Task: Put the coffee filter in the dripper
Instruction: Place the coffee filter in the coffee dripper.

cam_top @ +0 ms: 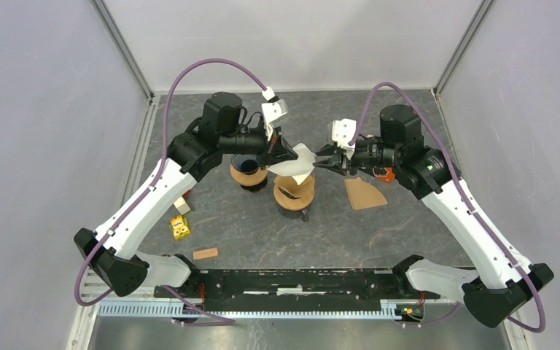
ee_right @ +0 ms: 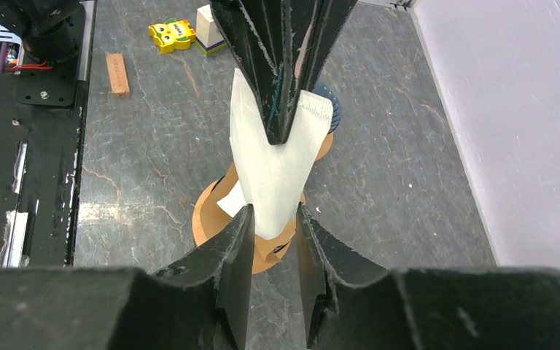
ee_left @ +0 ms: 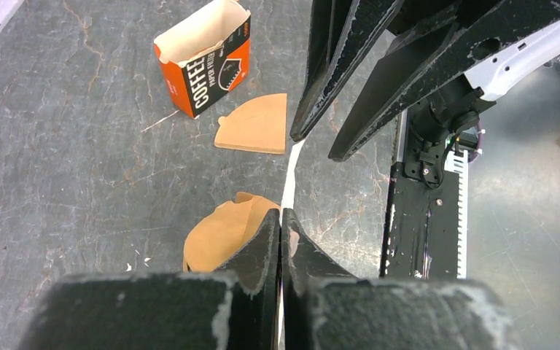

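My left gripper (cam_top: 289, 154) is shut on a white coffee filter (cam_top: 300, 163) and holds it in the air over the round brown dripper (cam_top: 294, 195). From the left wrist the filter (ee_left: 289, 182) shows edge-on as a thin white strip running out of the gripper (ee_left: 282, 215), with the dripper (ee_left: 219, 237) below it. My right gripper (cam_top: 319, 159) faces the left one, open. In the right wrist view the filter's (ee_right: 273, 175) free end reaches in between this gripper's (ee_right: 273, 215) tips, above the dripper (ee_right: 208, 215).
An open orange coffee filter box (ee_left: 204, 62) and a loose brown filter (ee_left: 255, 124) lie to the right. A dark cup with a brown top (cam_top: 246, 173) stands left of the dripper. A yellow toy block (cam_top: 180, 228), a pale block (cam_top: 182, 205) and a wooden block (cam_top: 205, 253) lie front left.
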`<state>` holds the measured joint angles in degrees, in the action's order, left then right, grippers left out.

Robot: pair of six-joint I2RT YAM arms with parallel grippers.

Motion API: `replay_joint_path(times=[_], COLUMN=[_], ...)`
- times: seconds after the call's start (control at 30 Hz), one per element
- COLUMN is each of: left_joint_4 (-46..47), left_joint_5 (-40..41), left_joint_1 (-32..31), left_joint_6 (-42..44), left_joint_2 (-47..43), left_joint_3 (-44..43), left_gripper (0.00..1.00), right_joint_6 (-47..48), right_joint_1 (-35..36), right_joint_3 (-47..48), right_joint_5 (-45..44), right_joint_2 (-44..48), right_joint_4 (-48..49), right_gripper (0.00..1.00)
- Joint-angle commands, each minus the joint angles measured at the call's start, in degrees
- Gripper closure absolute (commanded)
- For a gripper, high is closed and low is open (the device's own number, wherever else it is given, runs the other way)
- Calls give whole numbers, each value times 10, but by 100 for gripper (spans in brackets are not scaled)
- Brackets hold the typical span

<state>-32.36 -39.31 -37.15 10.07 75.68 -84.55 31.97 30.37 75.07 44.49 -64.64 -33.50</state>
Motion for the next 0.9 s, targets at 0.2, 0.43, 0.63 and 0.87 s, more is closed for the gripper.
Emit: replay_joint_path(times=[0.2, 0.43, 0.63, 0.87], left_joint_4=[26, 27, 27, 36], left_joint_5=[-4, -10, -8, -6], left_joint_1=[-2, -1, -1, -1], left_joint_6=[-10, -13, -12, -15], left_joint_2=[-12, -11, -13, -12], left_joint_3=[4, 5, 9, 15], left_gripper=[98, 98, 98, 98], right_joint_6=[-19, -36, -41, -51], right_joint_1=[1, 1, 1, 1], right_joint_3=[24, 25, 27, 15], right_joint_5=[-9, -15, -22, -11], right_joint_2=[-11, -21, -22, -20], right_joint_4=[15, 32, 38, 52], right_gripper=[78, 81, 87, 92])
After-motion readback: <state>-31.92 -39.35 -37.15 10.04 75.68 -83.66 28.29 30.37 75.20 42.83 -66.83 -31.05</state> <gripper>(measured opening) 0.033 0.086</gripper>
